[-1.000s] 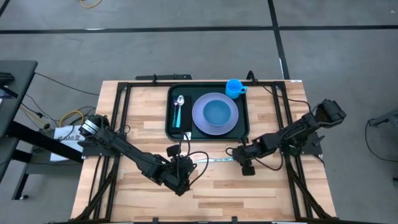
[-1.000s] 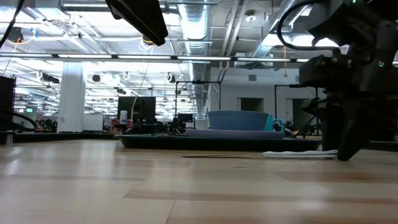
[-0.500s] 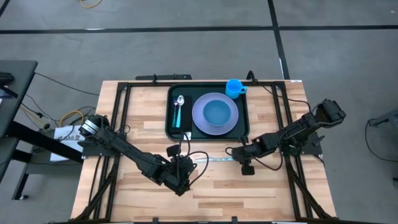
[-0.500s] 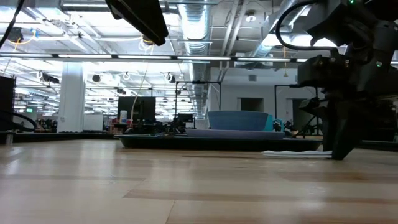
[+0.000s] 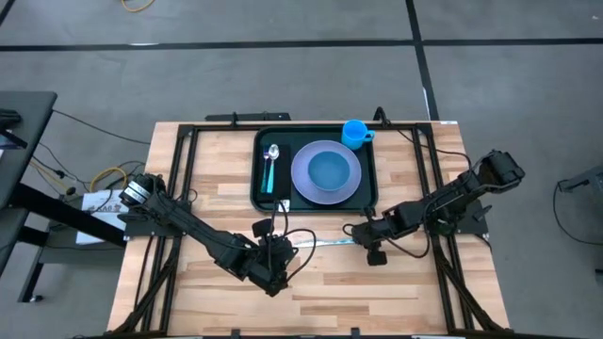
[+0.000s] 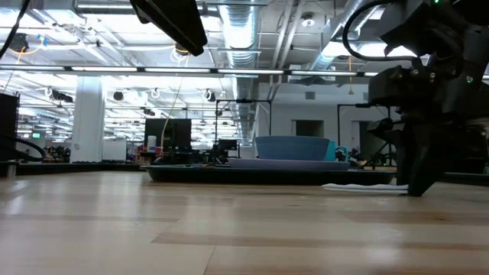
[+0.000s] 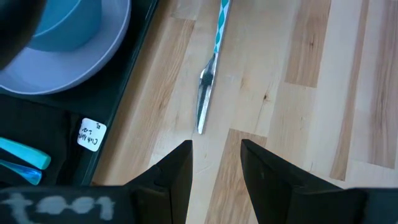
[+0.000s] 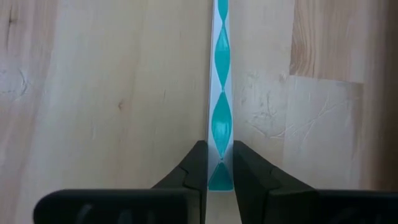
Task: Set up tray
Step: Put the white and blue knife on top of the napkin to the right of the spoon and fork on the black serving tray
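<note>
The dark green tray (image 5: 283, 141) lies at the table's far middle. It carries a lavender plate (image 5: 301, 184) with a blue bowl (image 5: 328, 169) and a teal-handled spoon (image 5: 271, 165). A blue cup (image 5: 354, 132) stands at its far right corner. A knife (image 5: 325, 242) with a teal-and-white handle lies flat on the wood in front of the tray. My right gripper (image 5: 356, 237) is at the knife's handle end, shut on it. My left gripper (image 7: 214, 165) is open, hovering just short of the blade tip (image 7: 200, 124) and touching nothing. My right gripper (image 8: 219, 168) pinches the knife's handle near its free end (image 8: 219, 140) between its two fingers (image 8: 196, 168). The fingers lie along the handle, one on each long edge, and come from the table's right, low over the wood. The knife lies flat on the table (image 6: 359, 188).
Bare wood stretches across the near half of the table (image 5: 377, 292) and to both sides of the tray. Black frame rails (image 5: 179, 179) run along the left and right edges. A white label (image 7: 91, 134) sits on the tray's near rim.
</note>
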Tool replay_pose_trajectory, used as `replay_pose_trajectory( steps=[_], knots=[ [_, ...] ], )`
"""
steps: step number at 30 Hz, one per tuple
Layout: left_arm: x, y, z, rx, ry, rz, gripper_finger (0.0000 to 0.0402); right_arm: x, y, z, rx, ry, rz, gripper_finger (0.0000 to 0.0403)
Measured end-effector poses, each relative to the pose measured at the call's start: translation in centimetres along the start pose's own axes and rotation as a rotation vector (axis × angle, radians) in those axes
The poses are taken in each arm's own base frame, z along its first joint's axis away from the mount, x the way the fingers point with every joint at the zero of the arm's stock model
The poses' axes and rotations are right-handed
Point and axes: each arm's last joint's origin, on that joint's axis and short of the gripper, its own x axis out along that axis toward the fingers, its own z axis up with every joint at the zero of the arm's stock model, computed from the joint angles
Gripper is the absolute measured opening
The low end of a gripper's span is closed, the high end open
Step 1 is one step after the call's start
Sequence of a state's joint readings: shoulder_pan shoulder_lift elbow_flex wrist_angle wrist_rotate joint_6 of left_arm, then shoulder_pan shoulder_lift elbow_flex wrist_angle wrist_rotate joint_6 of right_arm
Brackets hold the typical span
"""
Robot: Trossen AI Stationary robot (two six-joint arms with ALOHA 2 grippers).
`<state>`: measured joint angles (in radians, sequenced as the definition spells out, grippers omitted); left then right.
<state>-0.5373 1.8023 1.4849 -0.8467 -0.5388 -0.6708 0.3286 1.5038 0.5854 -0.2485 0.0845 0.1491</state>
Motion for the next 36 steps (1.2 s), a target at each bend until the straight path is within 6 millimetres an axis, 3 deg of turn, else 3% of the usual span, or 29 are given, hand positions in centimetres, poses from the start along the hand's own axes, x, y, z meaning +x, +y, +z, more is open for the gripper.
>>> replay_pose_trajectory(
  steps=[11,26,36],
  knots=[
    [0.0,0.1,0.0,0.0,-0.017,0.021,0.0125,-1.6,-0.5,0.5,0.028,-0.103,-0.137,0.0041],
    [0.0,0.1,0.1,0.002,-0.033,0.041,0.0125,-5.6,-0.5,3.7,0.157,-0.533,-0.153,0.0042],
    [0.0,0.0,0.4,-0.002,-0.081,0.06,0.0125,-9.3,-1.5,5.3,0.292,-0.848,-0.269,0.0042]
  ],
)
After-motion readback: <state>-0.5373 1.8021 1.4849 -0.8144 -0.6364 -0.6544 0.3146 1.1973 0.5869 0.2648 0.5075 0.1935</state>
